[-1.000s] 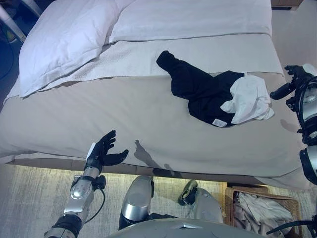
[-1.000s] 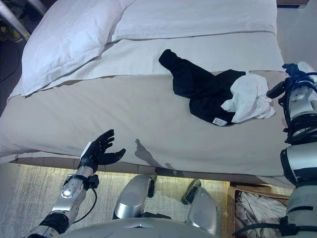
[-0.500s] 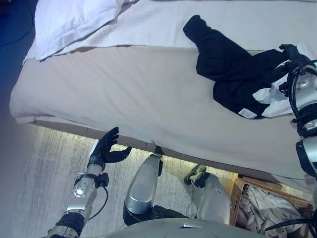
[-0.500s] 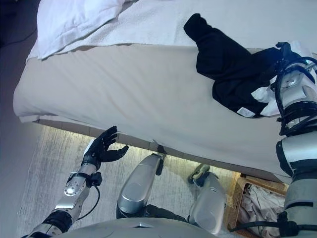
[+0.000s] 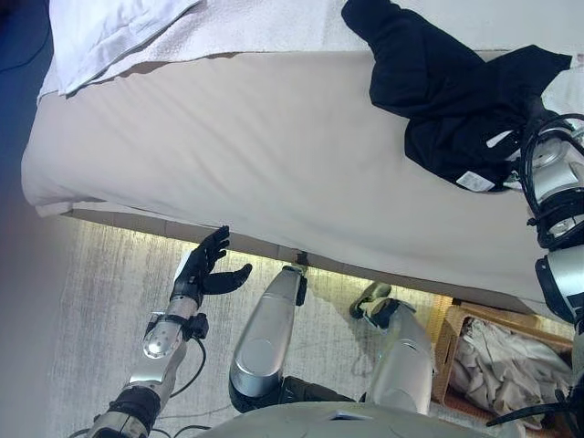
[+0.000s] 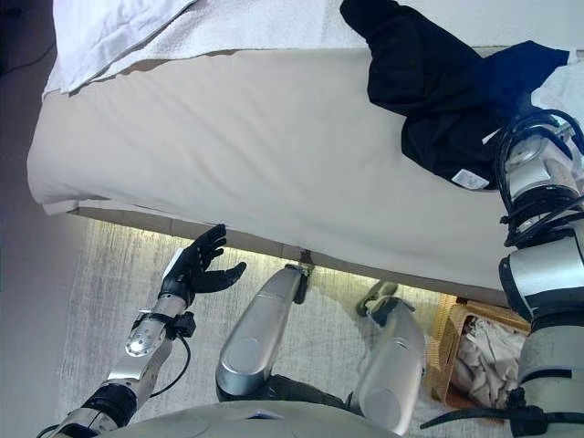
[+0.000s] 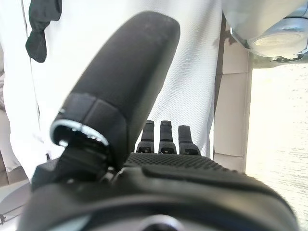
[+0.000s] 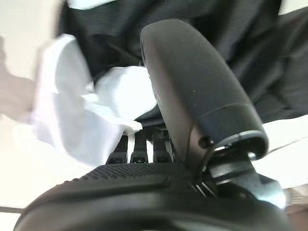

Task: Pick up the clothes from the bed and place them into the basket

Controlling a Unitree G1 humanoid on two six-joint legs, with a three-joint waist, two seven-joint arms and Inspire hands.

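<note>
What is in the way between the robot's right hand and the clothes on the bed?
Nothing visible. The right hand is right at the pile, its fingers reaching into the white garment lying on the black garment.

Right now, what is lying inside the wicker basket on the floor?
The wicker basket holds crumpled pale cloth, which fills the part that shows. What lies beneath that cloth is covered, and the basket's far side is cut off by the right arm and the picture's edge.

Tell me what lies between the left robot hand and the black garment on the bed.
In the left eye view, only bare beige bedcover stretches between the left robot hand, held off the bed's near edge, and the crumpled black garment. Nothing else lies there.
</note>
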